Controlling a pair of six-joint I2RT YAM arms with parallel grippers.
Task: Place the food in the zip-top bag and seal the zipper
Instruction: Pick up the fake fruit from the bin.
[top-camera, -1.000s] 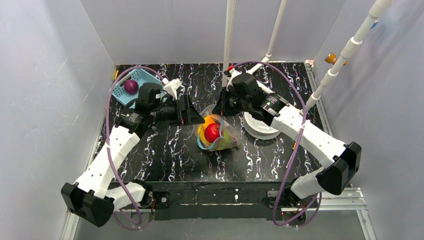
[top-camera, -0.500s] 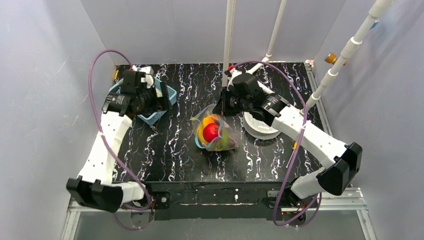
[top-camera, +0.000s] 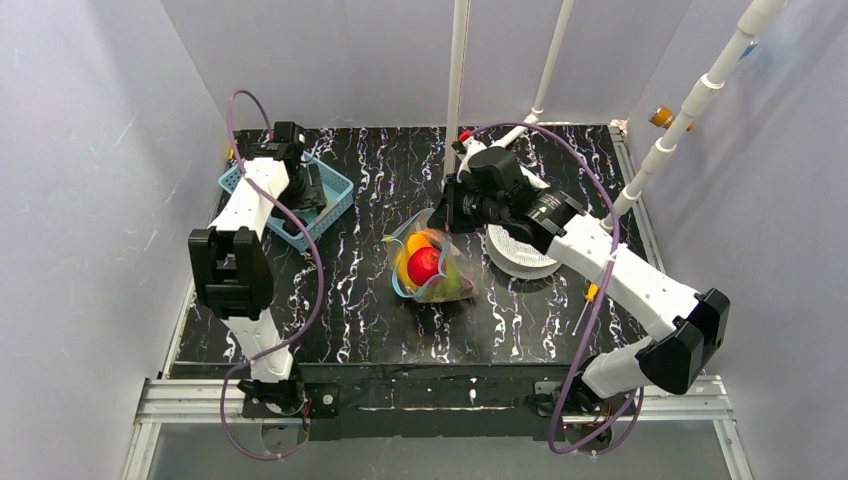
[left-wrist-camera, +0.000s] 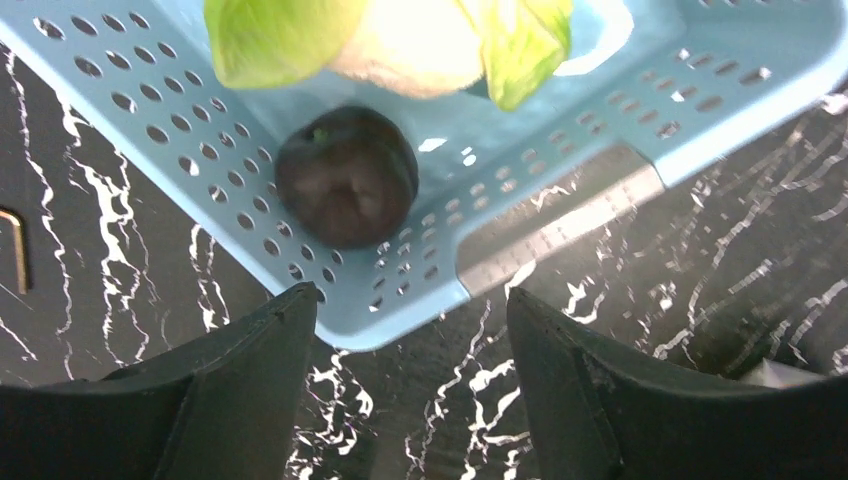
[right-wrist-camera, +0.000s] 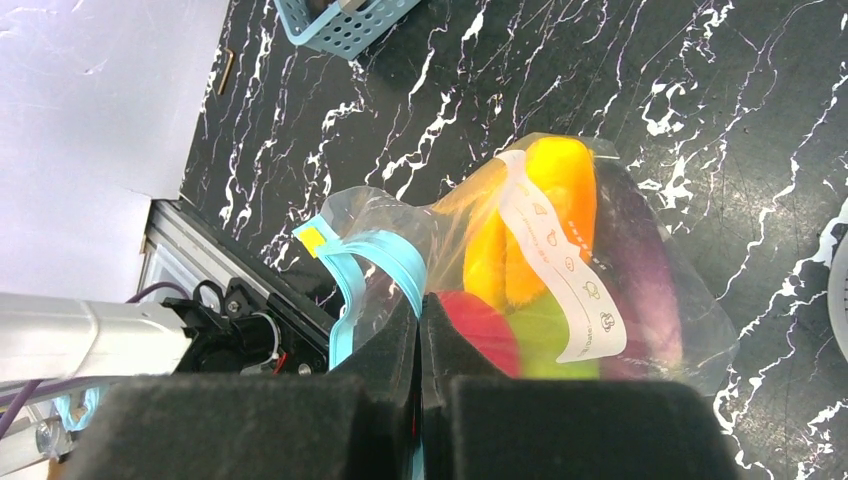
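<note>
Fruit (left-wrist-camera: 346, 176) sits in basket (left-wrist-camera: 600, 110) beyond parted left pincer (left-wrist-camera: 410, 312) — right pincer (right-wrist-camera: 419, 322) clenches zip-top bag (right-wrist-camera: 640, 290).

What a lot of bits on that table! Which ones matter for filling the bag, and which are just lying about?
Part of the job: zip-top bag, its zipper, food inside it, purple piece and leafy piece in the blue basket.
Just lying about: the blue basket itself, white perforated disc.
</note>
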